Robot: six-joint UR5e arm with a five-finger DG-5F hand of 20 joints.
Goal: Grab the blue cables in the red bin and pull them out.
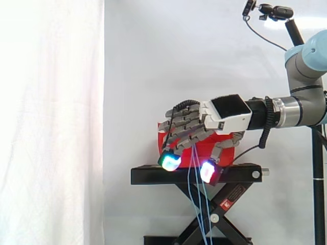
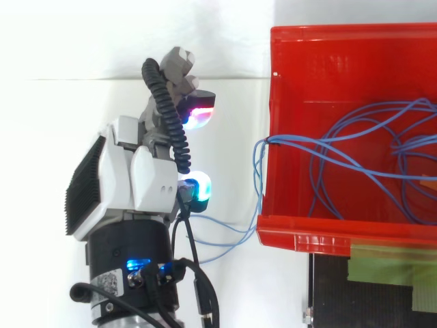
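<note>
The red bin (image 2: 321, 223) stands on the black stand (image 1: 153, 176), partly hidden behind my hand in the side view. Thin blue cables (image 2: 355, 164) lie looped inside it and spill over its left wall toward my hand. My hand (image 2: 136, 178) hovers just outside that wall, fingers open, pads glowing green and magenta. In the side view the blue cables (image 1: 196, 194) come out from behind the open fingers of my hand (image 1: 230, 112) and hang down past the stand's front. The hand is open and not holding these cables.
A white curtain (image 1: 51, 122) fills the left side. The stand rests on a black scissor lift (image 1: 225, 214). A camera on a pole (image 1: 276, 11) sits above the arm at the right. A green patch (image 2: 389, 270) lies on the stand below the bin.
</note>
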